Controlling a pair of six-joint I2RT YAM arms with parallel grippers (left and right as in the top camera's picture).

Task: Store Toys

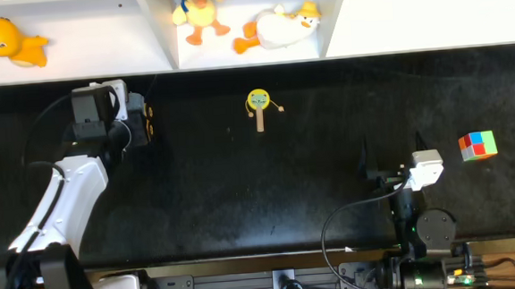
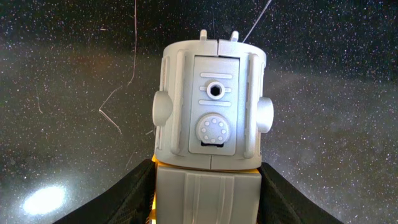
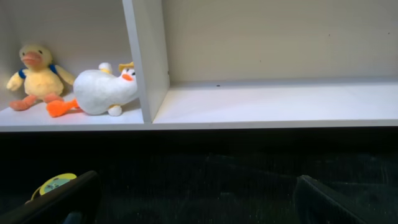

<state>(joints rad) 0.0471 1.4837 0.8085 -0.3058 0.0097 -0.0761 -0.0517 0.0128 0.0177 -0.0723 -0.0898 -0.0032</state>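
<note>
A white toy robot (image 2: 211, 112) with a round dial on its front stands upright between the fingers of my left gripper (image 2: 208, 190), which is shut on its lower body. In the top view my left gripper (image 1: 140, 123) is at the back left of the black table, just in front of the shelf. My right gripper (image 1: 377, 169) hovers high at the front right, open with nothing between its fingers (image 3: 68, 196). A yellow rattle toy (image 1: 258, 102) lies mid-table and a coloured cube (image 1: 477, 145) lies at the right.
A white shelf (image 1: 165, 29) runs along the back. An orange duck (image 1: 14, 41) is in its left compartment, a yellow plush duck (image 1: 198, 12) and a white plush duck (image 1: 277, 27) in the middle one. The right compartment (image 3: 280, 102) is bare.
</note>
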